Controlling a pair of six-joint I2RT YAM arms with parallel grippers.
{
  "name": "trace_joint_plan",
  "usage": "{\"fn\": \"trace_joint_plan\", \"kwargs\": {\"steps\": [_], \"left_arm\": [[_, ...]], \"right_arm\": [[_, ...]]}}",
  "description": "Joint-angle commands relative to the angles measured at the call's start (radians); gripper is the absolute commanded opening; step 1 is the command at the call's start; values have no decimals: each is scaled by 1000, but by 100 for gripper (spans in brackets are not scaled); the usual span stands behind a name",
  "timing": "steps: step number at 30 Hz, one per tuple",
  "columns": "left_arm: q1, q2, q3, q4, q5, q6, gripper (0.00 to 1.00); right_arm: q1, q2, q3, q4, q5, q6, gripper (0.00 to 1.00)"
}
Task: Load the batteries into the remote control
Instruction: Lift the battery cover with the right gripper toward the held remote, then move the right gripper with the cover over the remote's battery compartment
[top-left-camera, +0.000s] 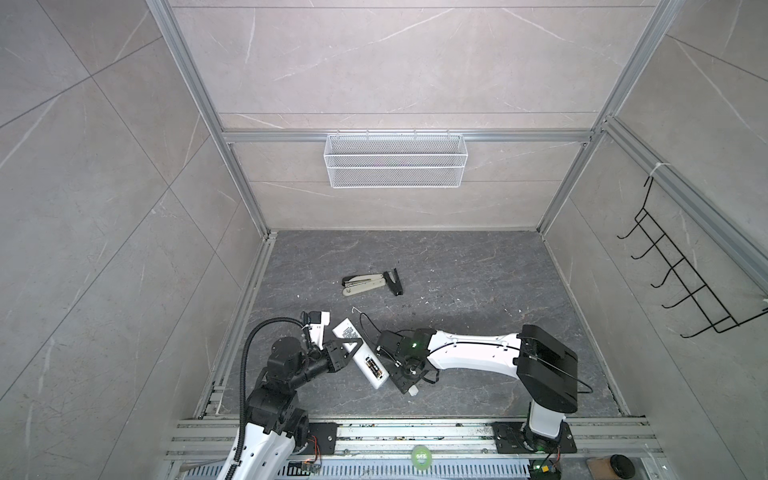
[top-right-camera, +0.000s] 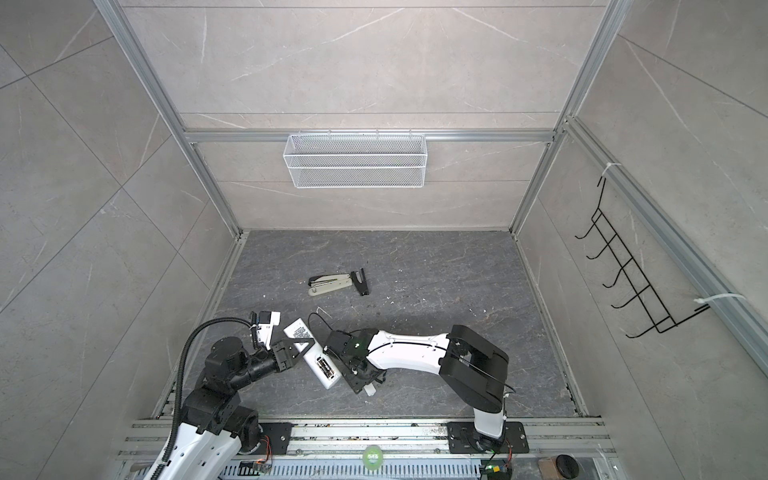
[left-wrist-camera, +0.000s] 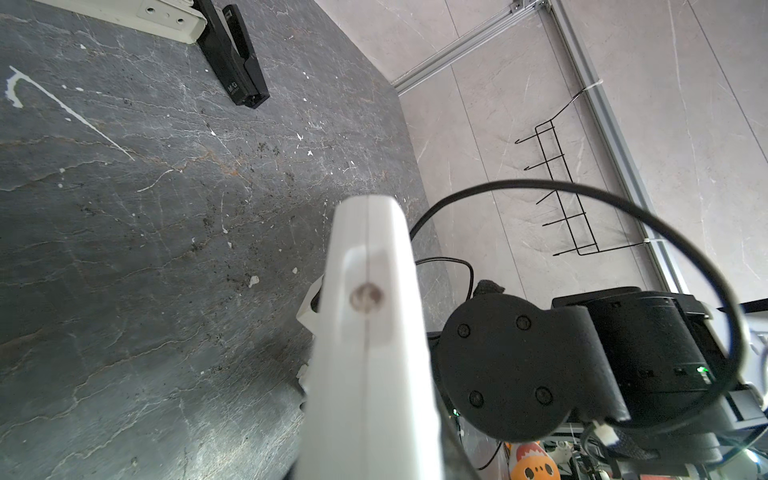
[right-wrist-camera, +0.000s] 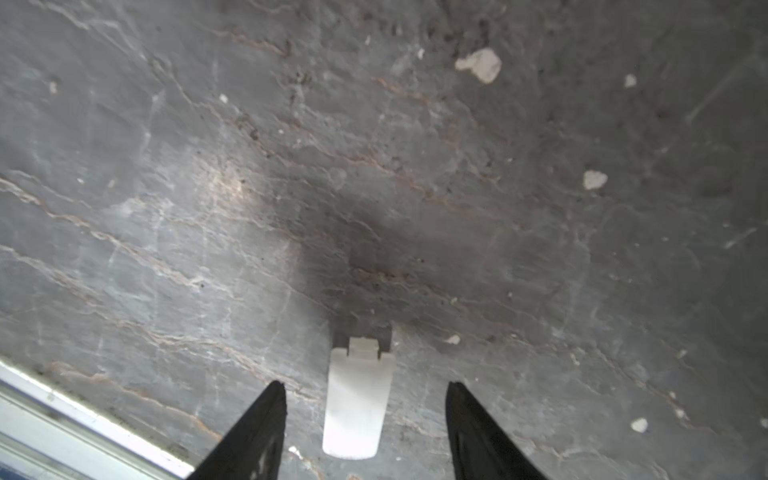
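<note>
1. The right gripper (right-wrist-camera: 365, 384) is released: its jaws are spread and carry nothing. Between its fingers (right-wrist-camera: 257, 424) a thin white battery cover (right-wrist-camera: 357, 407) lies flat on the dark table (right-wrist-camera: 166, 208), clear of both fingers, with its latch tab pointing away from the gripper.
2. The step in hand looks like picking up that cover. To do it well, come straight down with the cover centred and bring the tips right to the table, since the piece is so thin. Close on its long edges; a skewed pinch could flip it or slide it away.
3. Just beside the right gripper the remote control (top-left-camera: 362, 356) is held in the air, back up. The batteries (top-left-camera: 372, 368) show as dark cells with a gold glint in its open compartment, at the end nearest this gripper. Whether they are fully seated is too small to tell.
4. The left gripper (top-left-camera: 352, 344) is clenched across the remote's half away from the batteries. It should hold firm and level — the cover needs a steady target.
5. Well beyond both grippers, a beige-and-black stapler (top-left-camera: 363, 283) lies out of the way.
</note>
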Motion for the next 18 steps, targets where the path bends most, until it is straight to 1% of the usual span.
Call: {"fn": "trace_joint_plan", "kwargs": {"steps": [1, 8, 14, 18], "left_arm": [[5, -18, 42, 49, 31, 30, 0], [5, -25, 42, 42, 25, 33, 0], [6, -10, 39, 55, 29, 36, 0], [6, -8, 29, 77, 35, 23, 0]], "right_arm": [[8, 28, 33, -43, 32, 26, 63], [11, 40, 26, -40, 46, 38, 61], [11, 55, 28, -30, 48, 43, 54], [12, 66, 26, -22, 42, 47, 46]]}}
